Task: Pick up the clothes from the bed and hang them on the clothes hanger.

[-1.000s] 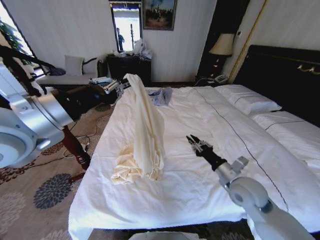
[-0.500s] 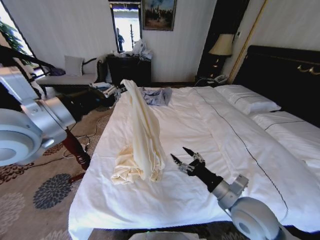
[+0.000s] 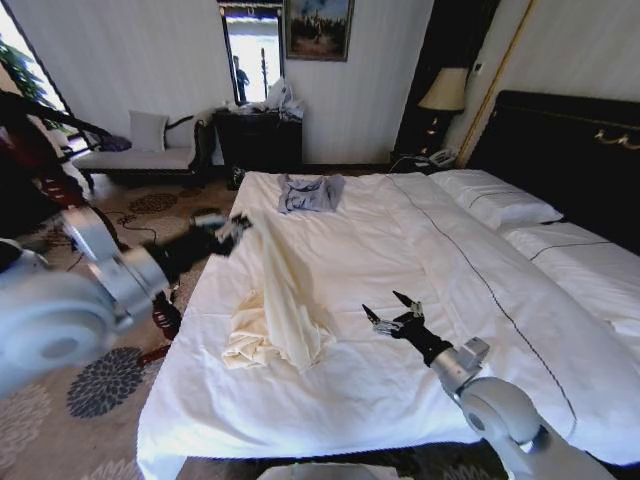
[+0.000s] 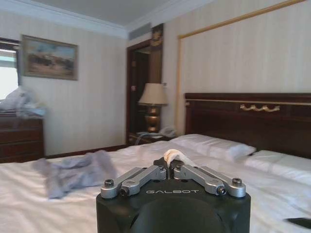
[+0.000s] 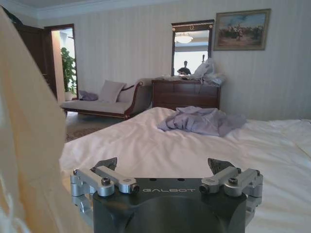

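Observation:
The clothes [image 3: 283,300], a pale cream-yellow garment, lie partly heaped on the left half of the bed [image 3: 390,235]. One end is drawn up in a slanting strip to my left gripper [image 3: 235,224] over the bed's left edge. In the left wrist view that gripper [image 4: 171,167] is shut on a cream fold [image 4: 173,156]. My right gripper [image 3: 393,312] hovers low over the sheet just right of the heap, open and holding nothing. In the right wrist view [image 5: 163,167] the garment [image 5: 29,145] hangs close beside it. I cannot pick out the clothes hanger with certainty.
A small grey-blue garment [image 3: 305,192] lies at the bed's far end. White pillows [image 3: 495,200] rest against the black headboard [image 3: 570,140] on the right. A dark-red post [image 3: 150,290] stands on the carpet left of the bed, with a thin black bar [image 3: 60,120] above it.
My left gripper has come down and to the left with the garment's end, so the strip now slants low. My right gripper opened and shifted toward the heap.

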